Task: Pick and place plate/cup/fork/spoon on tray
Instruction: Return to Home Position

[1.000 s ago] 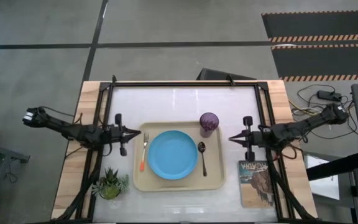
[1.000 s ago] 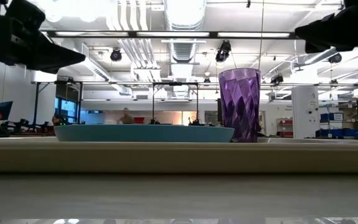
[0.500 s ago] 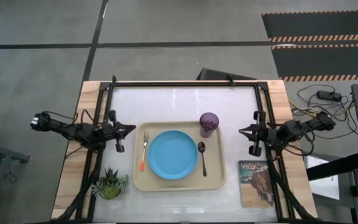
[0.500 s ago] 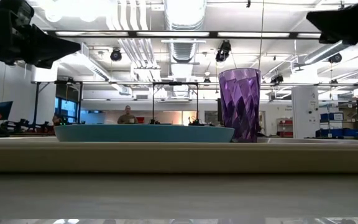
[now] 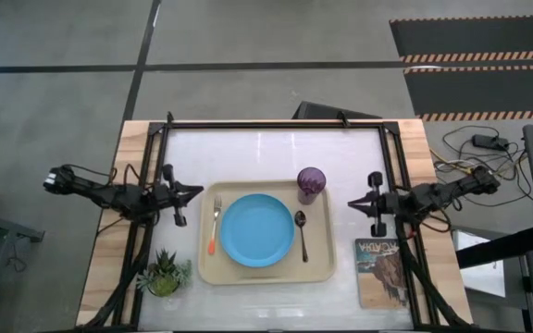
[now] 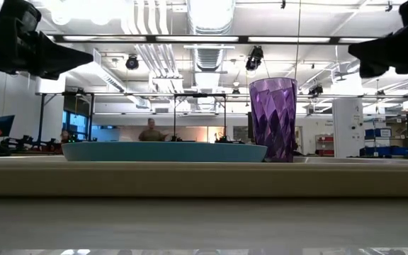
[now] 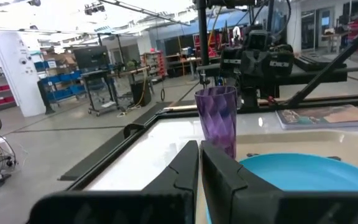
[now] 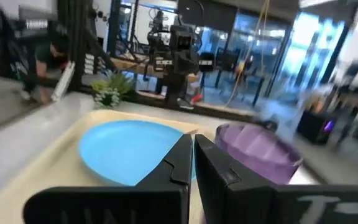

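The cream tray [image 5: 265, 271] lies in the middle of the table. On it rest the light-blue plate [image 5: 257, 230], the purple cup [image 5: 311, 184] upright at its far right corner, the orange-handled fork [image 5: 214, 227] left of the plate and the dark spoon [image 5: 301, 232] right of it. My left gripper [image 5: 199, 191] is shut and empty, just off the tray's left edge. My right gripper [image 5: 350, 203] is shut and empty, to the right of the tray.
A small potted plant [image 5: 164, 275] stands at the near left. A printed book [image 5: 381, 272] lies at the near right. A dark frame [image 5: 276, 124] runs around the white table top. A person [image 6: 151, 130] shows far back in the room.
My left gripper has drawn back a little toward the table's left edge. My right gripper drew back toward the right edge, then came in again toward the tray. The things on the tray have stayed still.
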Motion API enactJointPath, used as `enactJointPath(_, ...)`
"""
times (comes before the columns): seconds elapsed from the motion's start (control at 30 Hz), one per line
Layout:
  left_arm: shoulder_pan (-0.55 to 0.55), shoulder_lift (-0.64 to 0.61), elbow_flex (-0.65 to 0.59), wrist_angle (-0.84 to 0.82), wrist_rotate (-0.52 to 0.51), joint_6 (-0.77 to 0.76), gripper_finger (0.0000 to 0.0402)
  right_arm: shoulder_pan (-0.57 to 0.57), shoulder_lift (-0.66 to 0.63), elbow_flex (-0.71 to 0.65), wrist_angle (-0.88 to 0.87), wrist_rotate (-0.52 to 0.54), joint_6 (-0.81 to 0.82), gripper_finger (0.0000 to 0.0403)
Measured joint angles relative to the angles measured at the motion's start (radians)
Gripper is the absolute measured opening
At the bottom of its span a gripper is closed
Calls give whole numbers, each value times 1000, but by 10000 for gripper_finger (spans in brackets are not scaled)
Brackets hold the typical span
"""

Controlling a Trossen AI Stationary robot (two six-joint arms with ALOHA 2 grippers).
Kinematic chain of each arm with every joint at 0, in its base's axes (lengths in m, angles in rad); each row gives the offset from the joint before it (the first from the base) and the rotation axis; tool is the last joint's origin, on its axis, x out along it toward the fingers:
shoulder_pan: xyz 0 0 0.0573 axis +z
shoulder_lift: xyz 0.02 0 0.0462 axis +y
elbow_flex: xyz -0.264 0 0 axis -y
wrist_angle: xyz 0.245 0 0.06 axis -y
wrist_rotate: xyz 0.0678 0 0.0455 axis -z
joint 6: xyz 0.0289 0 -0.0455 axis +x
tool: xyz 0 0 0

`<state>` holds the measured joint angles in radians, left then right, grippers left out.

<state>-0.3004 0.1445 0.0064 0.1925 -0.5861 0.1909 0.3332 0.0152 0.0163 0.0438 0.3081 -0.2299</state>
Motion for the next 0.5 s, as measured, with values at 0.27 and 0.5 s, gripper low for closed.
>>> enactJointPath(0.27, 0, 44, 0, 0, 1, 0, 0, 0, 58, 2, -5, 5, 151, 8)
enactJointPath(0.5, 0, 87, -1, 1, 1, 0, 0, 0, 79, 2, -6, 6, 177, 9)
